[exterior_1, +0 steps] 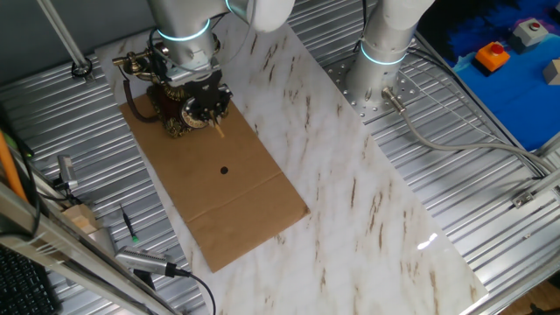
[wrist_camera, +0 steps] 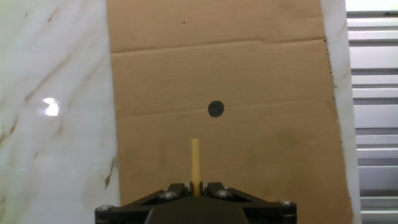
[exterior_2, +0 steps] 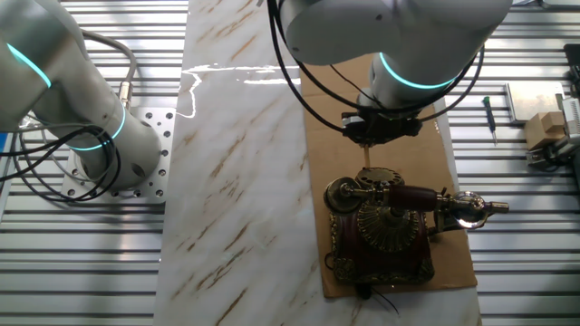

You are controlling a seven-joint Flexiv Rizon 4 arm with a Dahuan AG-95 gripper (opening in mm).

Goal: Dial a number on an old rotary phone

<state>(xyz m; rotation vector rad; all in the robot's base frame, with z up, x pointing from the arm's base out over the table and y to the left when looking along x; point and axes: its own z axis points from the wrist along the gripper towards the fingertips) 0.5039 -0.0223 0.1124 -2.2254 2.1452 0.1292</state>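
at the bottom of the hand view we see our gripper squeezed tight on a thin wooden stick. past it, a black dot marks the brown cardboard. the old rotary phone sits on the cardboard, upper left of one fixed view.

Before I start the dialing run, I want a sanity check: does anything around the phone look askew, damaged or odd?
Nothing looks damaged or spilled. The old rotary phone stands upright on the cardboard sheet, handset across its top. The gripper pinches a thin tan stick. The only mark is a small dark dot on the cardboard.
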